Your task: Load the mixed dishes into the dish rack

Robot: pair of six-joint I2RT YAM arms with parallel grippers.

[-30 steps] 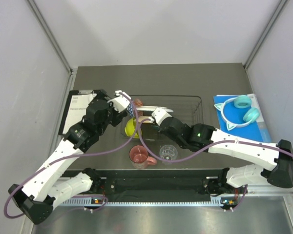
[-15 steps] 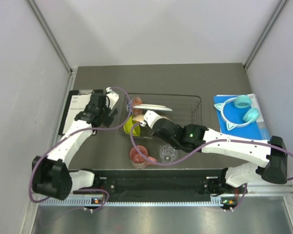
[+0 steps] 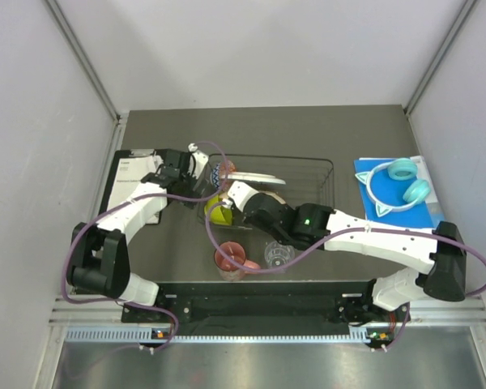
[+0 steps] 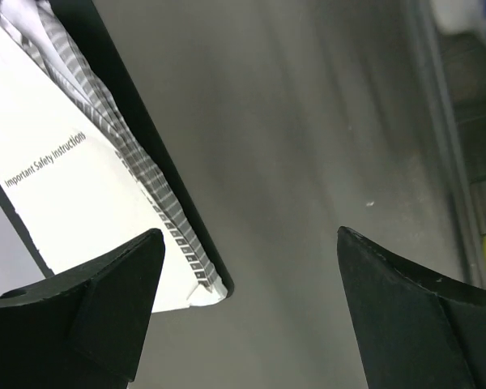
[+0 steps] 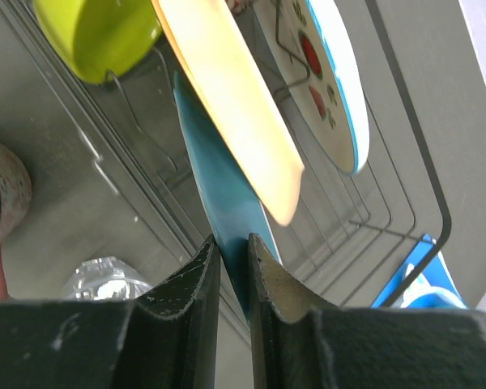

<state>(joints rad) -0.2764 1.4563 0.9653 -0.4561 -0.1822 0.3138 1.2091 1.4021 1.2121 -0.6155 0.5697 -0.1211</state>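
My right gripper (image 5: 231,251) is shut on the rim of the teal scalloped plate (image 5: 219,194), which stands on edge inside the dark wire dish rack (image 5: 389,212). The peach plate (image 5: 227,105) leans against it, and the white plate with red spots (image 5: 328,89) stands behind. The lime-green bowl (image 5: 97,32) lies at the rack's left end. The pink mug (image 3: 229,259) and clear glass (image 3: 279,254) stand on the table in front of the rack (image 3: 308,162). A blue-patterned small bowl (image 3: 219,171) sits at the rack's back left. My left gripper (image 4: 247,251) is open and empty over bare table beside the clipboard (image 4: 57,178).
The clipboard with white paper (image 3: 134,182) lies left of the rack. Turquoise headphones (image 3: 401,182) lie on a blue sheet at the right. Walls close in the table on three sides. The right arm stretches across the front of the rack.
My left arm has lowered beside the clipboard. My right gripper has moved left along the rack with the teal plate.
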